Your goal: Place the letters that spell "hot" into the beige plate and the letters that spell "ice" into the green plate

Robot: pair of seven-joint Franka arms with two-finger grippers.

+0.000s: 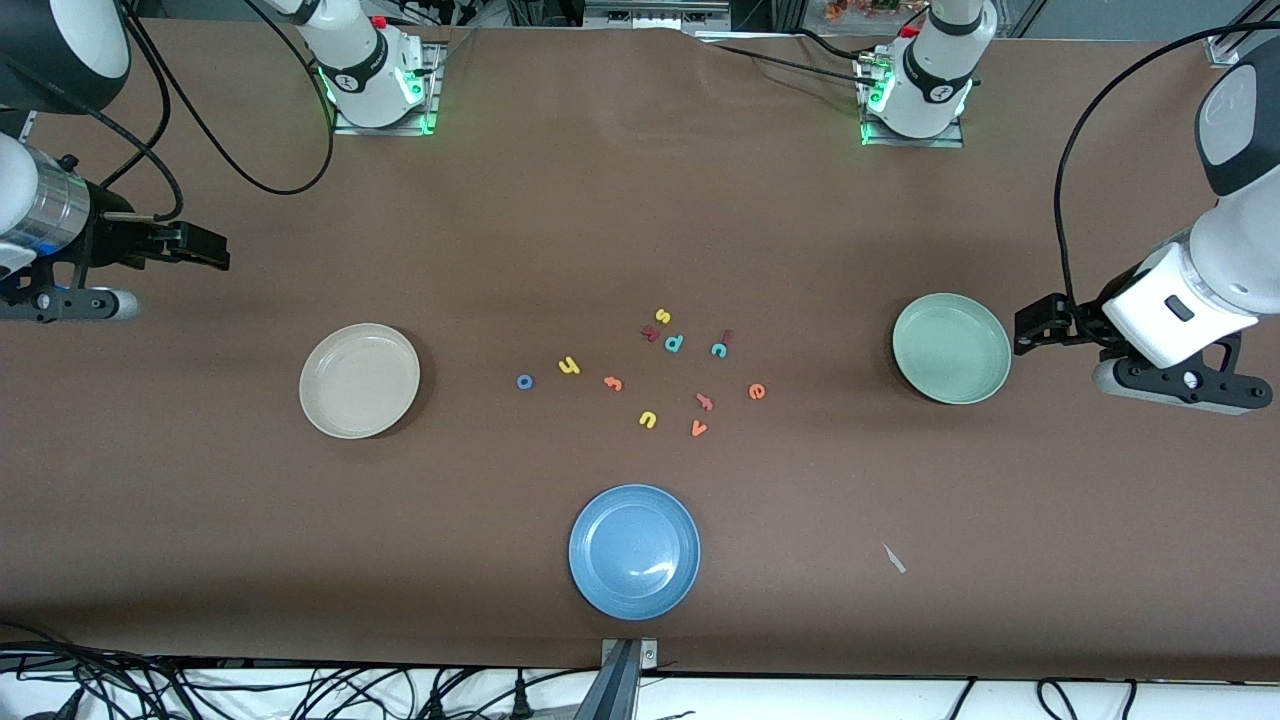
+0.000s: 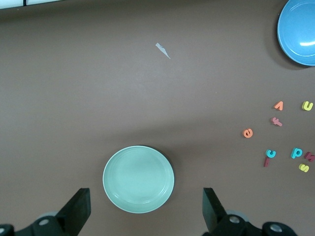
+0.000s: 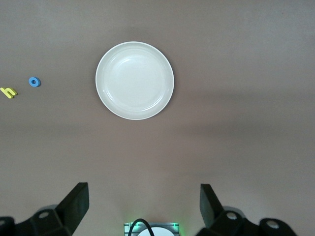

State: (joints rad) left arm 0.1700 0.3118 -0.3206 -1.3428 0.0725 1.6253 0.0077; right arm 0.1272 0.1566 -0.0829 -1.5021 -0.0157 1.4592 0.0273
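Brown worktop [image 1: 640,220]: loads of bare room around the edges
left claw [image 2: 145,211]: fingers wide apart, holding nothing, hanging over the green plate [image 1: 951,348]
right claw [image 3: 142,209]: spread apart too, holding nothing, near the beige plate [image 1: 359,380]
hot: blue o [image 1: 524,381], yellow h [image 1: 569,366], orange t [image 1: 613,382], mid-worktop
ice: dark red i [image 1: 728,337], teal c [image 1: 718,349], orange e [image 1: 757,391], among the stray letters
blue plate [image 1: 634,551]: closest to the front camera

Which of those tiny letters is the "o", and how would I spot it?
Start at the round cream-beige plate toward the right arm's end of the brown table. Of the scattered plastic letters, the small blue ring-shaped o lies closest to that plate, beside a yellow h. It is the only blue letter and the only closed ring.
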